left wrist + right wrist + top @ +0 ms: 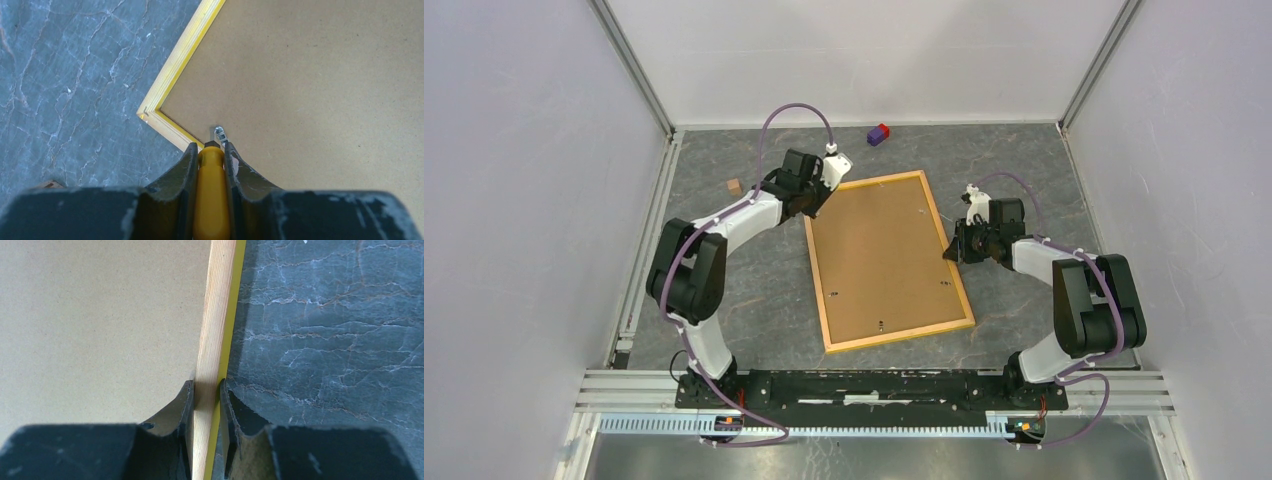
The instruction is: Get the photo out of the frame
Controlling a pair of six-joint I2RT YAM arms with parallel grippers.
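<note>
Here's the frame (899, 335), lying face down in the middle of the counter (754, 290), a little askew, its brown backing board (884, 255) up. The left hand (212, 149) is over at the frame's far left corner, clamped on a yellow tool (211, 200), and the tool's dark tip sits just beside a small metal clip (219, 133) right inside that corner. On the other side, the right hand (206, 387) is pinching the frame's right-hand rail, one finger on the board side, the other on the outer yellow face. Up by the counter's far edge sits a purple-and-red block (878, 134), and towards the left edge a small wooden block (735, 186).
</note>
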